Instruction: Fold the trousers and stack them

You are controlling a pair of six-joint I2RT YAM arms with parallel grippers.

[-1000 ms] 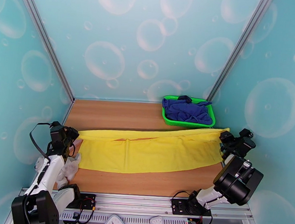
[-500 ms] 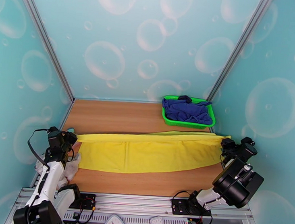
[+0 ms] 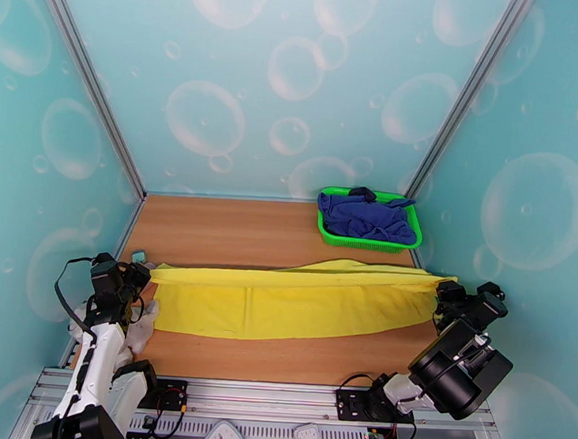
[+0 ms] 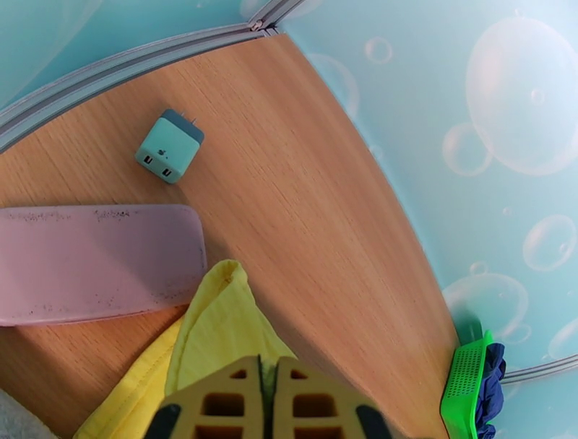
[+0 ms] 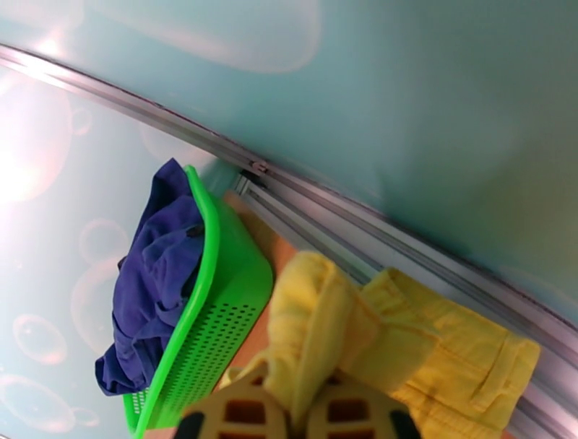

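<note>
The bright yellow trousers [image 3: 291, 296] lie stretched across the table from left to right, their far long edge lifted and drawn toward the near side. My left gripper [image 3: 144, 273] is shut on the left end of that edge; the left wrist view has yellow fabric [image 4: 217, 325] pinched between its closed fingers [image 4: 217, 404]. At the right end my right gripper [image 3: 442, 289] is shut on the waist end, and the right wrist view has bunched yellow cloth [image 5: 325, 318] coming out of its fingers [image 5: 354, 415].
A green basket [image 3: 367, 239] holding a dark blue garment [image 3: 364, 216] stands at the back right. By the left arm lie a small grey-white cloth [image 3: 135, 328], a pink pad [image 4: 94, 260] and a teal charger block [image 4: 168, 146]. Blue walls close in both sides.
Both grippers have moved toward the near side, pulling the trousers' raised far edge over the lower layer. The visible yellow band has become narrower.
</note>
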